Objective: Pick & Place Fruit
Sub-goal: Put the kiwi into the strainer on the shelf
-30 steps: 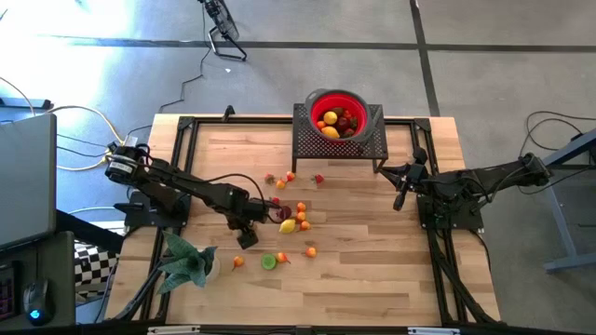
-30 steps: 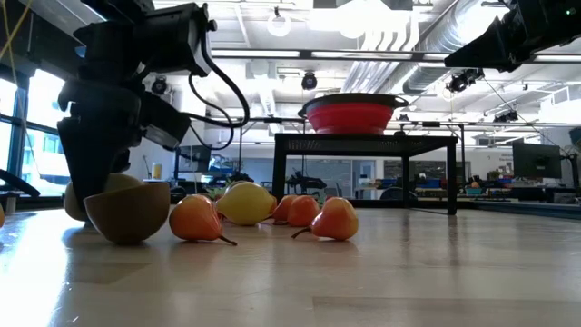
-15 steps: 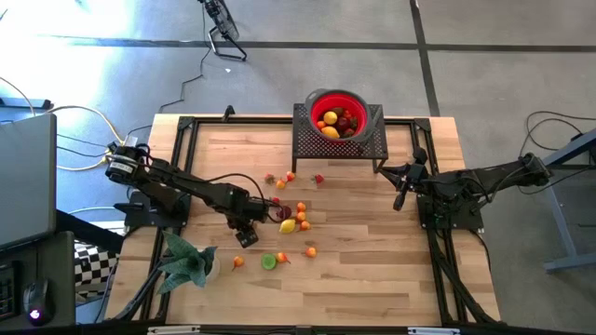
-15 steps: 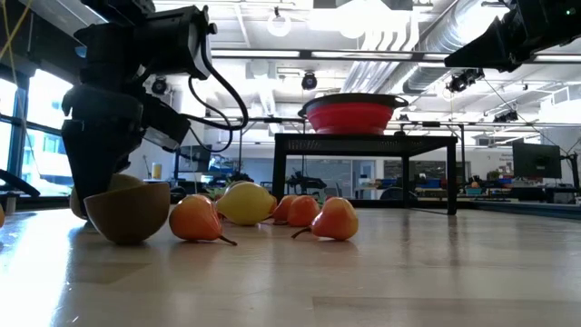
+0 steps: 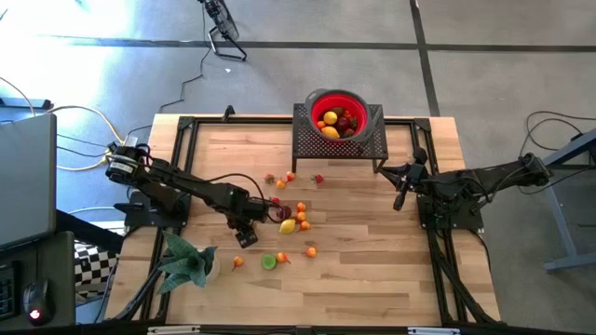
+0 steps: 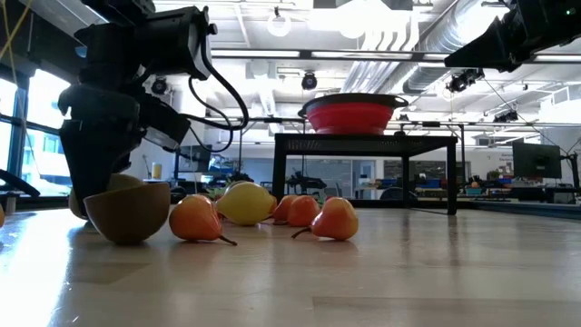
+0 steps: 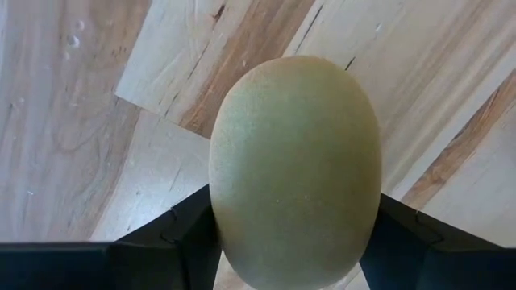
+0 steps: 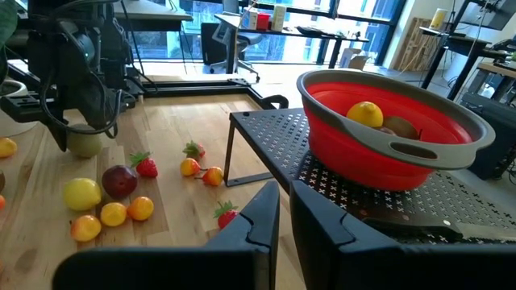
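Left wrist view: a brown-green kiwi (image 7: 295, 169) fills the frame, seated between the two dark fingers (image 7: 187, 225), which press its sides; the left gripper (image 5: 262, 213) is thus clenched on the kiwi, low over the wooden table (image 5: 372, 270), presumably so the fruit can be lifted w/o rolling. High view: left arm reaches from the left edge to the table's centre-left, its gripper just left of a dark plum (image 5: 284, 213) and a yellow lemon (image 5: 288, 225); small oranges (image 5: 310, 250), a halved kiwi and strawberries (image 5: 318, 178) lie scattered nearby, i.e. fruit not yet moved. A red bowl (image 5: 338, 113) sits on a black mesh stand (image 5: 307, 141) at the far side and already holds several fruits, so it is prob. the drop target. Right gripper (image 8: 284, 211) waits at mid-right, fingers nearly together w/ nothing between them, clear of the working arm. A green plant (image 5: 188, 261) stands at near left, outside the task.
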You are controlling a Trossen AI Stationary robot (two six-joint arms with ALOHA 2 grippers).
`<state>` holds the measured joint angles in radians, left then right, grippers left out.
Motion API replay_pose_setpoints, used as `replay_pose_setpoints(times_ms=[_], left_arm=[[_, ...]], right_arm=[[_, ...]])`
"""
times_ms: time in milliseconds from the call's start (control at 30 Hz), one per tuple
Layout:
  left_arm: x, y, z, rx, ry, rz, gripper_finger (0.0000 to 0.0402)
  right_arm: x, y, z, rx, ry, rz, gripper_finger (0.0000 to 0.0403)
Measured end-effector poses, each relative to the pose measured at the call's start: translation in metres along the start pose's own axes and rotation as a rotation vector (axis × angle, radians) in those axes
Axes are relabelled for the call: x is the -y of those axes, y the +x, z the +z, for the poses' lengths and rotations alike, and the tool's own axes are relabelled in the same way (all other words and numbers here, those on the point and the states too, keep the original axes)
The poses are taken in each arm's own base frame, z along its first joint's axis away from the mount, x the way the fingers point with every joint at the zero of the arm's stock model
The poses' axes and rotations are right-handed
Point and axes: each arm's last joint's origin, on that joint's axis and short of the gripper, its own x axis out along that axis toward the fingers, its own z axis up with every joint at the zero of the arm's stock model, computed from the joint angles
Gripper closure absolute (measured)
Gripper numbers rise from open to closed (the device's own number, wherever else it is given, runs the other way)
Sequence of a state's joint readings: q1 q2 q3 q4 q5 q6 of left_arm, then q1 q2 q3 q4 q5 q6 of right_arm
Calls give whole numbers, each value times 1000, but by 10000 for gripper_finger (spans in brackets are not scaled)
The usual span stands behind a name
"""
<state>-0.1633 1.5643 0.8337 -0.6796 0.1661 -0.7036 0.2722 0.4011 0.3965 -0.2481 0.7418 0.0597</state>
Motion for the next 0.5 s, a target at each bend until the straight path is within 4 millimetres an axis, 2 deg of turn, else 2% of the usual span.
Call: replay_pose_setpoints(times_ms=[500], left_arm=[[4, -35, -4, 140, 31, -123, 179]], right_arm=[[1, 0, 0, -2, -7, -29, 377]])
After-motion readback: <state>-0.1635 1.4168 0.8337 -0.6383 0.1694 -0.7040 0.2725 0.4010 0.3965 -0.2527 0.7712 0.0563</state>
